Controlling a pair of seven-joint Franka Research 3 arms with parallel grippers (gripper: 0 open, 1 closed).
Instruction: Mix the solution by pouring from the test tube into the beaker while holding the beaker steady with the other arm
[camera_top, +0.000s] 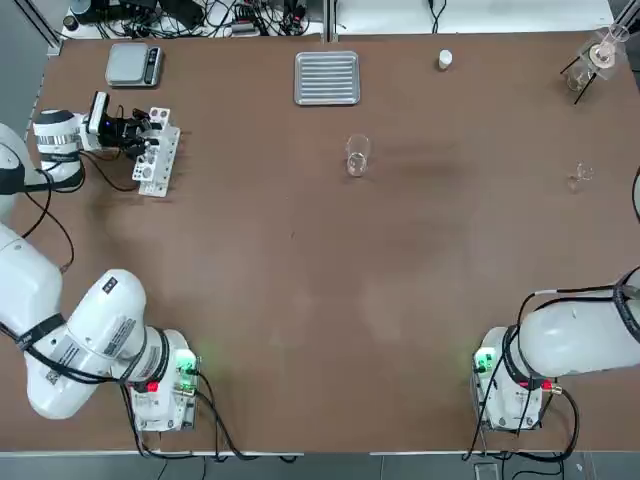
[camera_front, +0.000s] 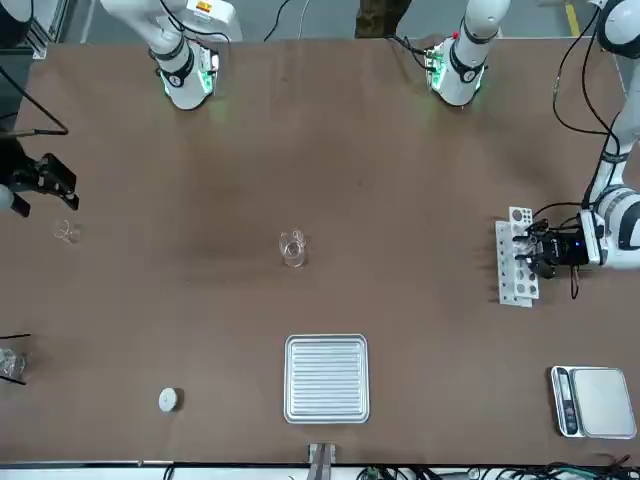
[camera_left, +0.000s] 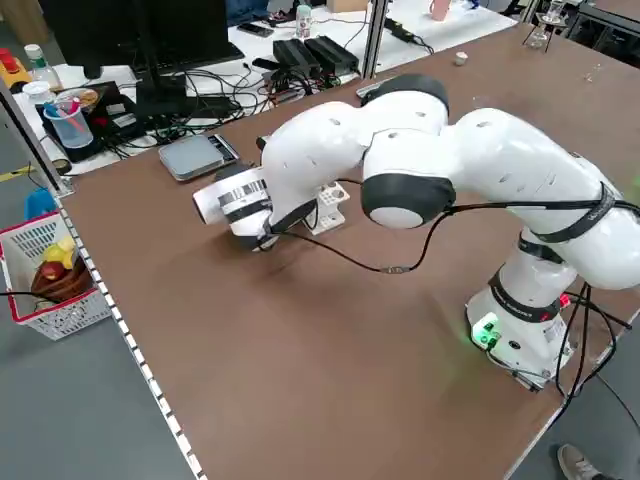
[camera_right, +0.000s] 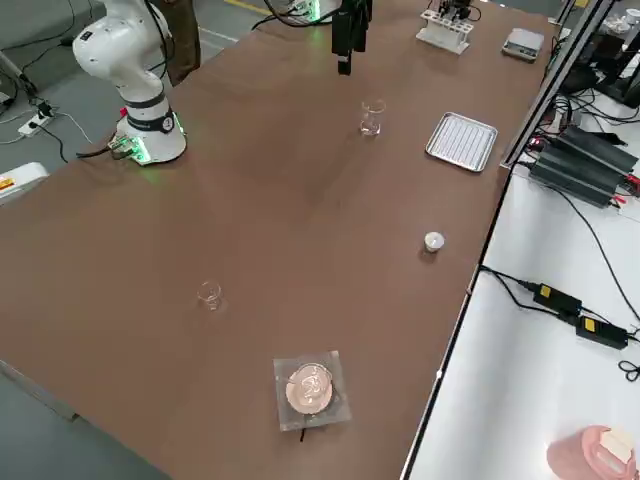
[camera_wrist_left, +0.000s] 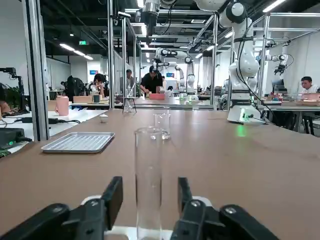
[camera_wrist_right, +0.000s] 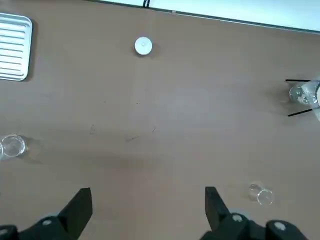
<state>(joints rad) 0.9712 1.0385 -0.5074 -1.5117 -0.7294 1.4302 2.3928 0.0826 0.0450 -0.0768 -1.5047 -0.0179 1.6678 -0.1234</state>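
Note:
The beaker (camera_top: 357, 157) stands alone near the table's middle, clear and upright; the front view has this beaker (camera_front: 292, 248) too. At the table's far left stands a white test tube rack (camera_top: 160, 150). My left gripper (camera_top: 140, 132) lies level against it. In the left wrist view the test tube (camera_wrist_left: 148, 150) stands upright between the left gripper's (camera_wrist_left: 149, 186) fingers, with a gap on each side, so the jaws are open around it. My right gripper (camera_wrist_right: 147, 195) hangs open and empty above the table's right part, well apart from the beaker (camera_wrist_right: 12, 146).
A ribbed metal tray (camera_top: 327, 77), a scale (camera_top: 134, 64) and a white cap (camera_top: 445, 60) lie along the far edge. A glass flask on a stand (camera_top: 598, 58) sits at the far right, with a tiny glass piece (camera_top: 580, 178) nearer. People sit at benches beyond the table.

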